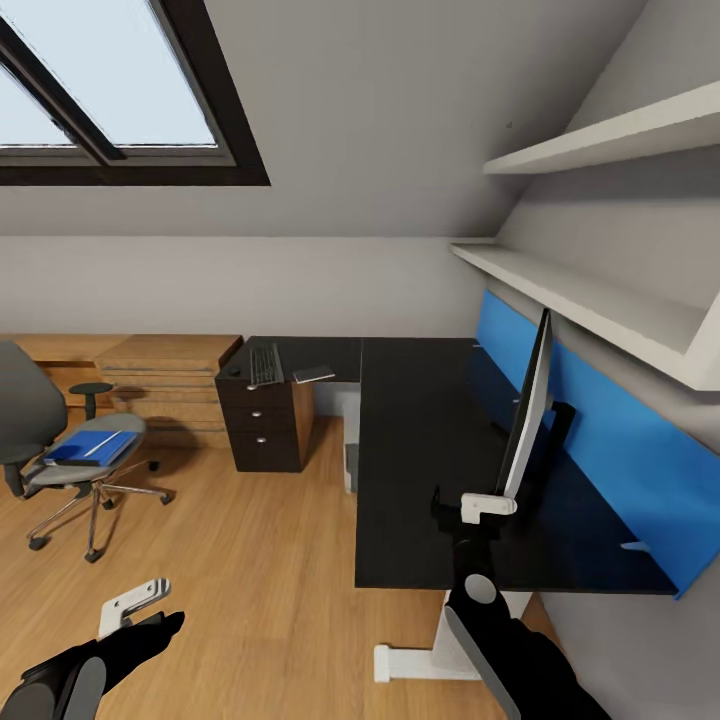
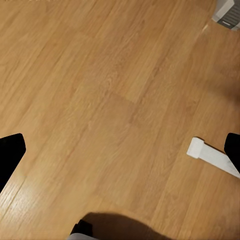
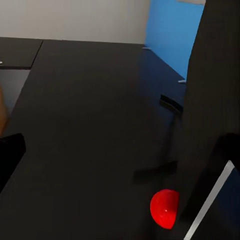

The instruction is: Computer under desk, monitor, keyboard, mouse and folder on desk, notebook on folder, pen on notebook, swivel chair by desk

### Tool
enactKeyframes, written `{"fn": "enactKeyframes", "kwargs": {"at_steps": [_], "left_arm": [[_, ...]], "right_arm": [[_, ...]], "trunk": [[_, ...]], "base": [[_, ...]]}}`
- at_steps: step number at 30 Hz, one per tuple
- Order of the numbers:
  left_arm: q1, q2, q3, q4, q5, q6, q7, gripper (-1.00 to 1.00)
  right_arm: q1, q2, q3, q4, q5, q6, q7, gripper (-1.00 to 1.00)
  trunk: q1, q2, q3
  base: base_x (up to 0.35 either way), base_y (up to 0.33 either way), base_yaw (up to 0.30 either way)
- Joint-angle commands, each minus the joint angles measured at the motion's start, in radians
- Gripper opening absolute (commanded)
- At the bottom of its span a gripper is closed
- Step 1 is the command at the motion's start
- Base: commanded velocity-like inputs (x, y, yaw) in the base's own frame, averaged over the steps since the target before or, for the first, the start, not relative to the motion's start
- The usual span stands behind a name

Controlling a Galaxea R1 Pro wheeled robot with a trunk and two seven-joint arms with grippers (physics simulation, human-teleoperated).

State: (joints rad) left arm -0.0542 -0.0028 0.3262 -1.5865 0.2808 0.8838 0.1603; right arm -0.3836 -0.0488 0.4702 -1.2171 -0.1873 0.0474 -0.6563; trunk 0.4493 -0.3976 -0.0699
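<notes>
Right hand (image 1: 489,505) is open at the monitor's lower corner, above the tabletop (image 1: 420,470) near its front edge. Left hand (image 1: 135,603) hangs spread.

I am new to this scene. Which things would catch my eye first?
First, the monitor, seen edge-on over the black desk with the right gripper at its lower edge, before the blue back panel. Next, the bright blue folder on the swivel chair, across the wood floor.
</notes>
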Motion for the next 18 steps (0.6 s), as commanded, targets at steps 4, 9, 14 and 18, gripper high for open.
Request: {"fn": "enactKeyframes", "kwargs": {"at_steps": [4, 9, 14, 18], "left_arm": [[-0.001, -0.001, 0.001, -0.001, 0.009, 0.004, 0.009, 1.0], [-0.001, -0.001, 0.001, -0.001, 0.01, 0.004, 0.01, 1.0], [-0.001, 0.0, 0.001, -0.001, 0.01, 0.004, 0.01, 1.0], [-0.001, 0.0, 0.001, -0.001, 0.01, 0.004, 0.01, 1.0]], "right_arm": [[-0.001, -0.001, 0.002, -0.002, -0.005, 0.005, -0.017, 1.0], [-0.001, 0.0, 0.0, -0.001, -0.005, 0.005, -0.057, 1.0], [-0.001, 0.0, -0.001, -0.001, -0.006, 0.001, -0.091, 1.0], [-0.001, 0.0, -0.002, 0.0, -0.006, -0.001, -0.095, 1.0]], "trunk": [[0.001, -0.002, -0.002], [0.001, -0.002, -0.002], [0.001, -0.002, -0.002], [0.001, -0.002, -0.002]], "base": [[0.181, -0.154, 0.0], [0.104, -0.091, 0.0], [0.013, -0.012, 0.0], [0.003, -0.002, 0.0]]}}
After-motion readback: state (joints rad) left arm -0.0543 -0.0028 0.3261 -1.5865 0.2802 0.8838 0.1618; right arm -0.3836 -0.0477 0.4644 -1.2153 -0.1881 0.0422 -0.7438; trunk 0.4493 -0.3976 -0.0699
